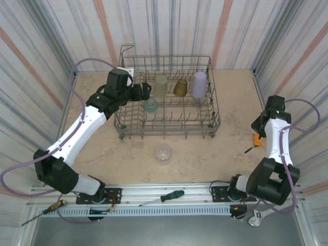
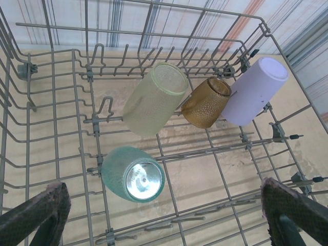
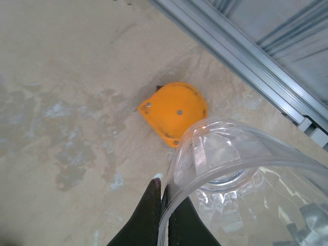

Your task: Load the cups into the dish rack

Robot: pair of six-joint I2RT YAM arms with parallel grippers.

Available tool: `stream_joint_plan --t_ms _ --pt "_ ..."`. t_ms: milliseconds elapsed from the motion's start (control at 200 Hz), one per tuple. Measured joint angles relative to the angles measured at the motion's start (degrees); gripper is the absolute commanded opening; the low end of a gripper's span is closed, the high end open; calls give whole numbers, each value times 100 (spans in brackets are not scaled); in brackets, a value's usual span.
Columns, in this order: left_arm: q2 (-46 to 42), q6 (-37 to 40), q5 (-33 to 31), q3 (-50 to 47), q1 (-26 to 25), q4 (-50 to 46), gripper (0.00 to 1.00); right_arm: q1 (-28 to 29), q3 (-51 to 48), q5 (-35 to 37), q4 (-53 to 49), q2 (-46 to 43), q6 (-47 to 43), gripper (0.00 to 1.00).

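Picture edge crops clear cup [image 3: 241, 154]

The dish rack [image 1: 169, 128] is thin grey metal wire, dull. Its plastic cups are translucent: yellow-green cup [image 2: 154, 100] frosted, amber cup [image 2: 205, 102] and teal cup [image 2: 123, 171] pebbled, lavender cup [image 2: 253, 89] smooth, matt. The clear cup [image 3: 241, 154] at right is glossy plastic. The desk [image 3: 61, 77] looks matt, mottled stone.

Four cups [image 1: 161, 85] sit in the dish rack [image 1: 166, 128]; another cup [image 1: 163, 152] rests on the table [image 1: 230, 113] before it.

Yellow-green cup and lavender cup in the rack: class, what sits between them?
The amber-brown cup sits between the yellow-green cup and lavender cup, clearest in the left wrist view.
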Motion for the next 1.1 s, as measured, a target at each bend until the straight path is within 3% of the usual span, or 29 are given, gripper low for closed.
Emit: stream_joint_plan --t_ms 716,1102 --pt "-9 2 0 0 0 -4 99 1167 988 -201 -275 -435 396 0" --pt "-11 2 2 0 0 -7 99 1469 1025 -1624 623 -743 975 0"
